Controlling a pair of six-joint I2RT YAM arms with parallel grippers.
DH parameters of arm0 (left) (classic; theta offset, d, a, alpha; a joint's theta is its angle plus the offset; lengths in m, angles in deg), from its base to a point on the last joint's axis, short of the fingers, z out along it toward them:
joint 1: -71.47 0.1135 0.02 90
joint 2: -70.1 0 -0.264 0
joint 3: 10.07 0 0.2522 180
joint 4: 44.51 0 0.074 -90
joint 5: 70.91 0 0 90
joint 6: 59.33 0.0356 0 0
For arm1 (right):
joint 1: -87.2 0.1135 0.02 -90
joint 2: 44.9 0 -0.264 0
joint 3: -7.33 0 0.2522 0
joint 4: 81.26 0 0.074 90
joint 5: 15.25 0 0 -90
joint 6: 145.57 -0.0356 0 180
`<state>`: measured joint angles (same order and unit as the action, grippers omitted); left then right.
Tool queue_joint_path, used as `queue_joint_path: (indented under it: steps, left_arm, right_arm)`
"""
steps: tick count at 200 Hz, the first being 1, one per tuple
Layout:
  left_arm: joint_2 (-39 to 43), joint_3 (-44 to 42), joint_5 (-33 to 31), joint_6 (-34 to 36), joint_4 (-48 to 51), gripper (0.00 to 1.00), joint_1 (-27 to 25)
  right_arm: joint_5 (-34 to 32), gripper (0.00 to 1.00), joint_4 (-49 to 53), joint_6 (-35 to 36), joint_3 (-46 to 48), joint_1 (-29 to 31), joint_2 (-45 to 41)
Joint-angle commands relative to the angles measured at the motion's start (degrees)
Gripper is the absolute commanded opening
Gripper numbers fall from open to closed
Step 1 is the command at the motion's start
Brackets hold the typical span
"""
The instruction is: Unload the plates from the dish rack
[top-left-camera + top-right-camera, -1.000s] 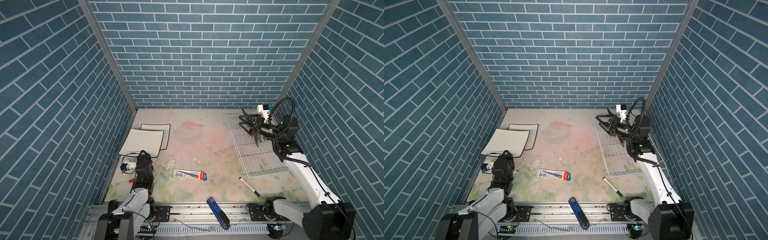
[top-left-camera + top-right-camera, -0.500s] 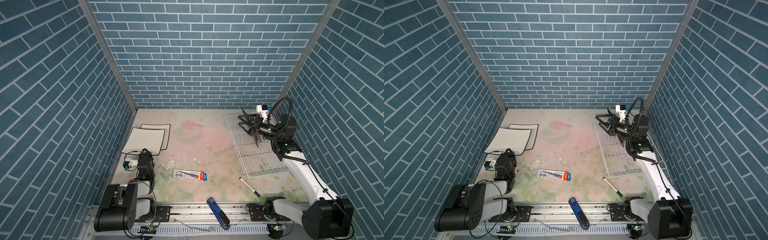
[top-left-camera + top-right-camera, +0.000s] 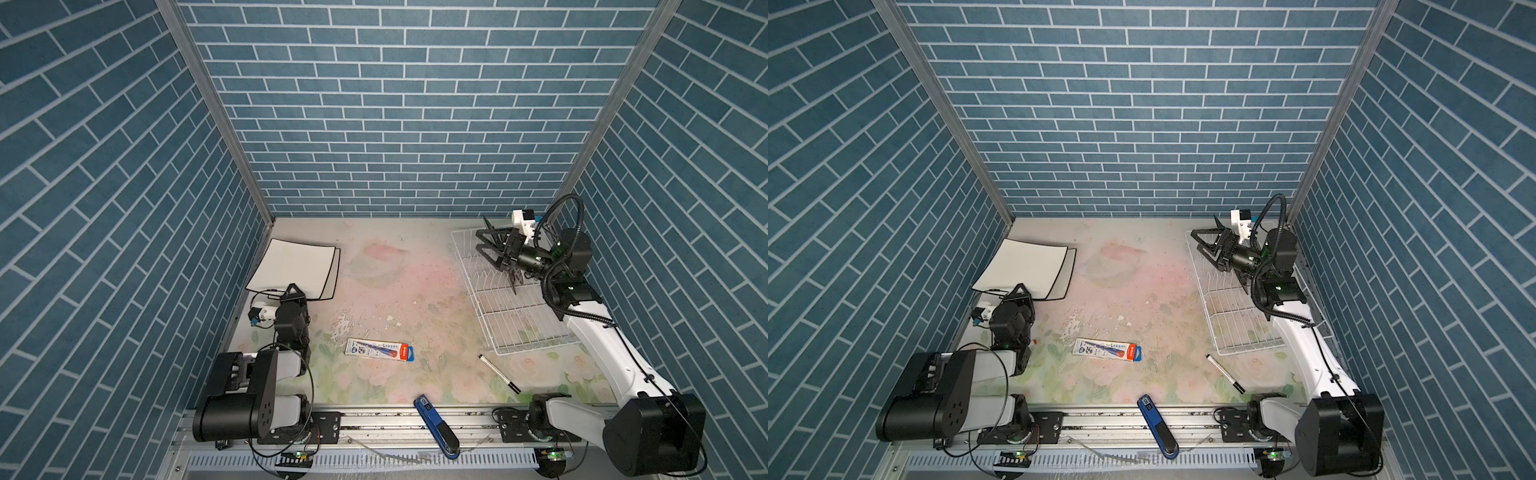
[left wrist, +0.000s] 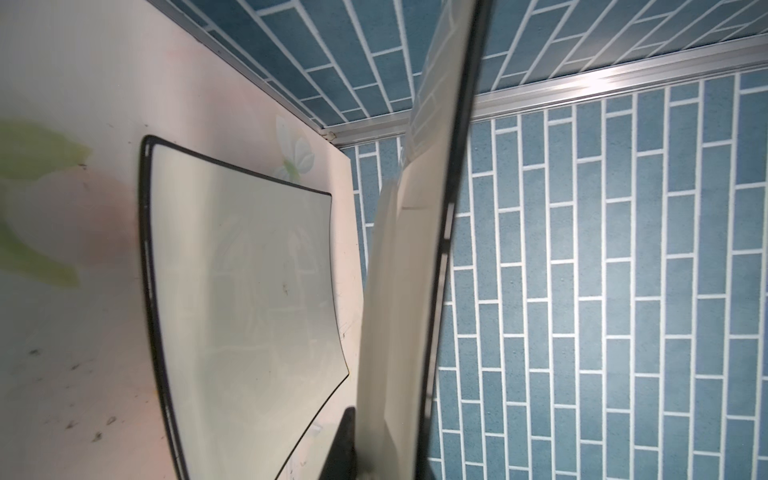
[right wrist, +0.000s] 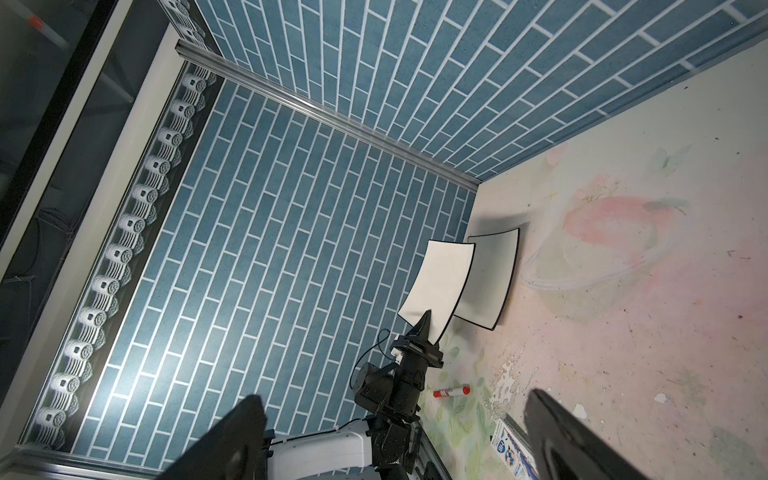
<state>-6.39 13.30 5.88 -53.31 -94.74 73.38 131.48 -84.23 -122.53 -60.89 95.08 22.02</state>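
A: State of left gripper [image 3: 293, 289]?
B: Pinching plate [image 3: 291, 266] by near edge, tilted over flat plate [image 5: 490, 278] beside left wall, likely for stacking. Arm folded low.
A: And right gripper [image 3: 478, 242]?
B: Spread wide, empty, hovering level over rack [image 3: 515, 316] far end, arm stretched forward. One dark plate visible in rack. Unloading seemingly almost done.

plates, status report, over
Left gripper shut on a square plate, tilted above a second plate lying flat. Right gripper open over the dish rack, holding nothing. Nothing seen in the way.
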Motion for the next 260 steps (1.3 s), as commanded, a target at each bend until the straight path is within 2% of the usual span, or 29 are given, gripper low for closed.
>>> queue_joint_path:
  steps: [1, 54, 90, 197, 260]
  left_arm:
    - [2.14, 2.51, -0.97, 1.28, -7.83, 0.00, 0.35]
    - [-5.56, 5.13, 4.00, 0.64, -12.22, 0.00, 1.25]
    - [-10.37, 5.90, 4.33, -1.14, -13.45, 0.00, 1.25]
    - [-11.06, 4.53, 1.79, -1.27, -13.32, 0.00, 1.25]
    - [-8.41, 5.48, 0.69, -1.92, -6.40, 0.00, 1.25]
  right_arm:
    - [0.25, 0.98, -1.75, 1.25, 1.72, 0.07, 0.08]
    - [0.40, 0.98, -1.74, 1.42, 2.22, 0.12, -0.03]
    - [0.58, 0.98, 0.39, 2.83, 1.63, 0.12, 0.50]
    - [0.75, 0.98, 1.73, 3.74, 1.37, 0.12, 0.50]
    - [0.41, 0.98, 3.73, 5.10, 0.93, 0.12, 0.49]
